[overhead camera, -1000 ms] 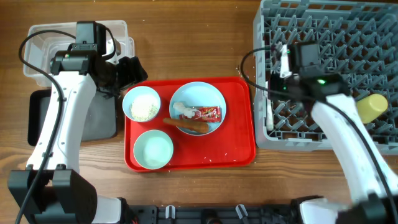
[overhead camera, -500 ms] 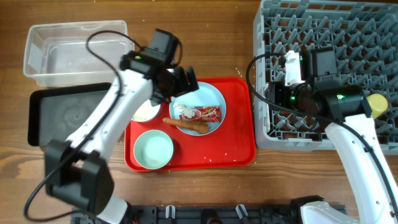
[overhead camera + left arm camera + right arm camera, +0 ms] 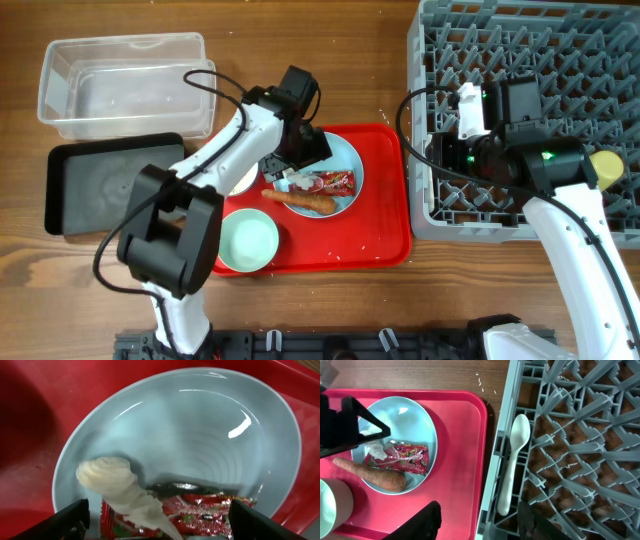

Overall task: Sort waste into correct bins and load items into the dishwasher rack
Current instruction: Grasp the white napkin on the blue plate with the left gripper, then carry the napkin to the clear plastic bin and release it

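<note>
Two arms reach over a wooden surface (image 3: 350, 80). The left end effector (image 3: 157, 512) hangs low over the light-blue plate (image 3: 345, 158), its fingers (image 3: 70, 519) spread apart and clamped on nothing. In the left wrist view they straddle the crumpled white paper scrap (image 3: 117, 485) and the red snack wrapper (image 3: 210, 514) that lies against it.

The plate sits in the 1 o'clock part of the red tray (image 3: 385, 230). On the plate, the scrap lies toward 9 o'clock, the wrapper toward 4 o'clock, and the orange carrot piece (image 3: 302, 201) crosses the rim at about 8 o'clock. A pale green bowl (image 3: 247, 241) stands upright at the tray's 7 o'clock corner.

The clear tub (image 3: 120, 60) is at 10 o'clock on the surface, with the black tray (image 3: 100, 190) just beside it at its 6 o'clock; whether their edges touch cannot be told.

The grey dishwasher rack (image 3: 560, 40) fills the 2 o'clock corner. The right end effector (image 3: 480, 520) hovers where the red tray's 3 o'clock edge meets the rack's 9 o'clock wall, its fingers apart and holding nothing. The white spoon (image 3: 512, 460) lies in the rack along that wall, bowl end toward 12 o'clock in the right wrist view. The yellow cup (image 3: 605, 167) rests at the rack's 3 o'clock side, partly hidden by the right arm. A few white grains (image 3: 479, 381) lie on the surface just beyond the tray's 1 o'clock corner.
</note>
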Robot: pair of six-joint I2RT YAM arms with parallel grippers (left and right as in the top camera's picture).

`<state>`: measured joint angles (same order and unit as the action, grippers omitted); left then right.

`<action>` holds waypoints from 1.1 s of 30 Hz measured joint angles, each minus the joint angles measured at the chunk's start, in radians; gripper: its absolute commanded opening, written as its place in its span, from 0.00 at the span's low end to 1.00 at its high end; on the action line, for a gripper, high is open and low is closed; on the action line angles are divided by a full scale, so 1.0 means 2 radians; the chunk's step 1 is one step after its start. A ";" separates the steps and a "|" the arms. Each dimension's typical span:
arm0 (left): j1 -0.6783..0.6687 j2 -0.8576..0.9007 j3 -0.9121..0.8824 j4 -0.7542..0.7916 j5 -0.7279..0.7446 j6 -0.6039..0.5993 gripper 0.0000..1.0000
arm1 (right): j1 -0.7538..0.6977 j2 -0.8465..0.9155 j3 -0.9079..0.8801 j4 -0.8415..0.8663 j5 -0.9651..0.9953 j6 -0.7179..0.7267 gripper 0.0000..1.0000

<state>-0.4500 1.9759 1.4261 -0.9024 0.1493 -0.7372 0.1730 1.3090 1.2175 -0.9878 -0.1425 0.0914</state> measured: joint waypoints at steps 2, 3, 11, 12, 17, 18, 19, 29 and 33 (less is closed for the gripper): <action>0.000 0.007 0.000 0.002 0.000 -0.001 0.65 | 0.000 0.000 0.000 0.000 0.000 0.000 0.52; 0.000 0.008 0.000 0.003 -0.002 -0.004 0.65 | 0.000 0.000 0.000 0.000 0.000 0.000 0.52; -0.007 0.021 0.000 0.001 -0.007 -0.004 0.63 | 0.000 0.000 0.000 -0.002 0.000 0.000 0.51; -0.007 0.025 0.000 -0.001 -0.007 -0.004 0.61 | 0.000 0.000 0.000 -0.002 0.000 0.000 0.51; -0.007 0.027 0.000 -0.001 -0.014 -0.004 0.31 | 0.000 0.000 0.000 -0.002 0.000 0.000 0.51; -0.007 0.027 0.000 -0.002 -0.017 -0.001 0.27 | 0.000 0.000 0.000 -0.003 0.000 0.000 0.51; -0.007 0.027 0.000 -0.001 -0.018 -0.003 0.23 | 0.000 0.000 0.000 -0.003 0.000 0.000 0.51; -0.006 0.027 0.003 -0.004 -0.028 0.027 0.04 | 0.000 0.000 0.000 -0.004 0.000 -0.002 0.51; 0.016 -0.004 0.031 -0.010 -0.045 0.067 0.04 | 0.000 0.000 0.000 -0.004 0.000 -0.002 0.51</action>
<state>-0.4175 1.9671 1.4887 -0.9226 0.0593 -0.6025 0.1730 1.3090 1.2175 -0.9955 -0.1425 0.0879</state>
